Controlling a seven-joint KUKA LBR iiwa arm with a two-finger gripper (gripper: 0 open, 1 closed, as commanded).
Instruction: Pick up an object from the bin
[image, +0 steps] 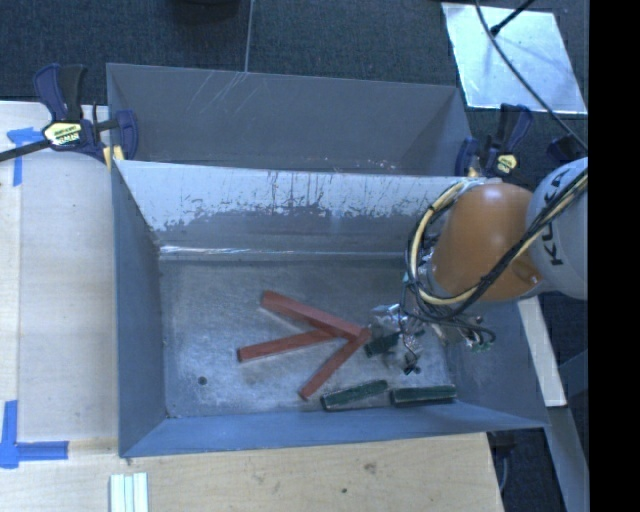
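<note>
The red-brown sticks (290, 346) fan across the bin (140, 320) floor, right ends meeting just left of the jaws and lengths running leftward. Two dark green bars (353, 394) lie near the front wall. A small dark piece (381, 347) beneath the jaws is perhaps another bar. Cables hide the jaws, so I cannot tell if they are apart.
</note>
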